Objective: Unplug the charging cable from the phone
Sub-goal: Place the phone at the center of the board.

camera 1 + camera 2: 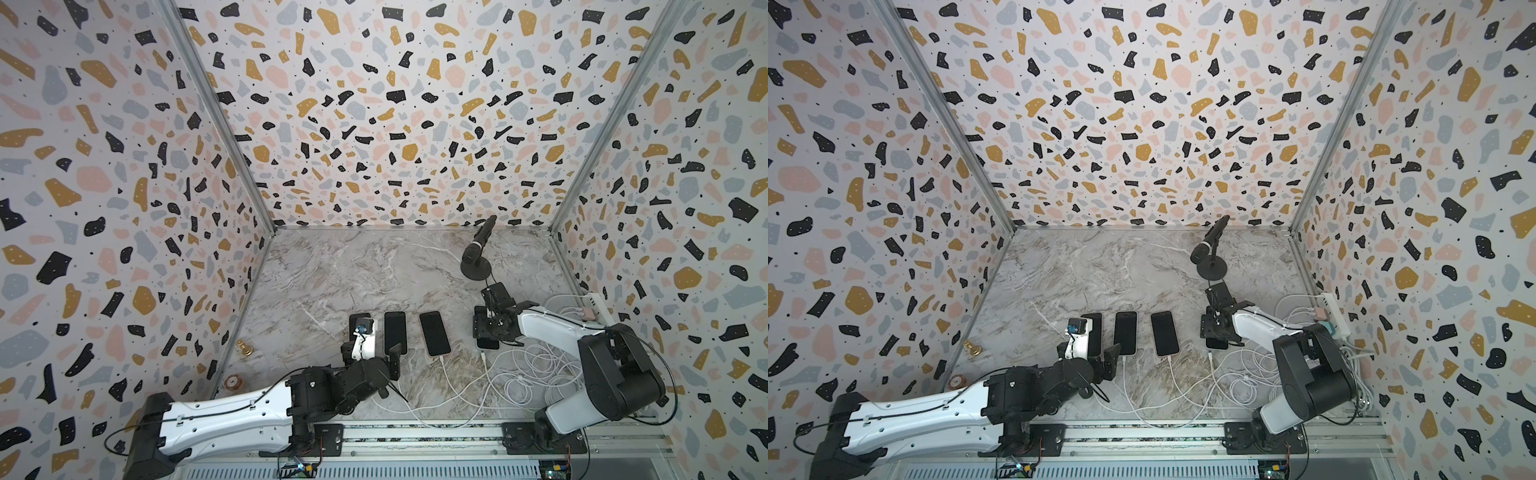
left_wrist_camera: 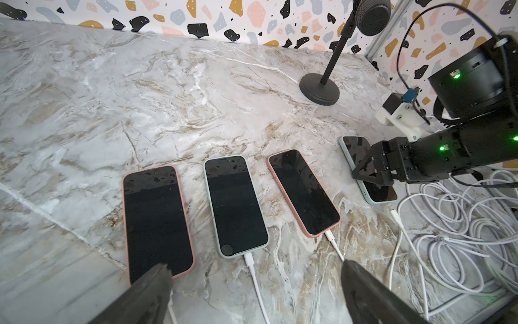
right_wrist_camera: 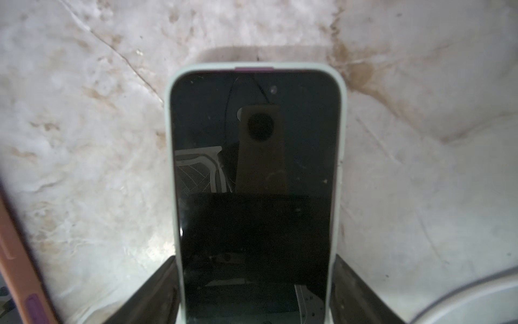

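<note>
In both top views the right tool covers the right phone except its near end, and the left arm hides part of the left phone. In the left wrist view a finger of the left tool hides that phone's port.

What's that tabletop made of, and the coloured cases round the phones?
The tabletop looks like marble or marble-print laminate: grey-white, brown veins, soft sheen; I cannot tell which. The pale green case on one phone and the pink case beside it seem matte silicone or soft plastic: rounded rims, no glare.
</note>
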You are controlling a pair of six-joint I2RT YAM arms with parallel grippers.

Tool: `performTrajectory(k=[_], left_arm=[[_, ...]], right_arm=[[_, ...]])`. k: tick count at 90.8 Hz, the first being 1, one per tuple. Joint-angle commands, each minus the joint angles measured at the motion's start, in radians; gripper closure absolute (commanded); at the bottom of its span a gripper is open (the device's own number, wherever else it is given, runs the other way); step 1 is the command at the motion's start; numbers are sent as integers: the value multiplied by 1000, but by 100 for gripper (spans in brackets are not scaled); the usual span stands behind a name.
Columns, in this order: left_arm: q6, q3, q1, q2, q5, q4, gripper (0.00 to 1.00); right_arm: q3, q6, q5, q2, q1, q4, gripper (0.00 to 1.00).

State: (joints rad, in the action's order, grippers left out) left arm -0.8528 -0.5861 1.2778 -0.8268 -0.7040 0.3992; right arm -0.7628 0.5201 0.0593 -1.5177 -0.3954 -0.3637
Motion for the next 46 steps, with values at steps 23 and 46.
performTrajectory(k=[23, 46], left_arm=[[-55, 52, -9, -22, 56, -62, 0], [-99, 85, -9, -8, 40, -52, 0]], right_arm=[[-42, -14, 37, 159, -27, -154, 0], [-131, 27, 206, 248, -251, -281, 0]])
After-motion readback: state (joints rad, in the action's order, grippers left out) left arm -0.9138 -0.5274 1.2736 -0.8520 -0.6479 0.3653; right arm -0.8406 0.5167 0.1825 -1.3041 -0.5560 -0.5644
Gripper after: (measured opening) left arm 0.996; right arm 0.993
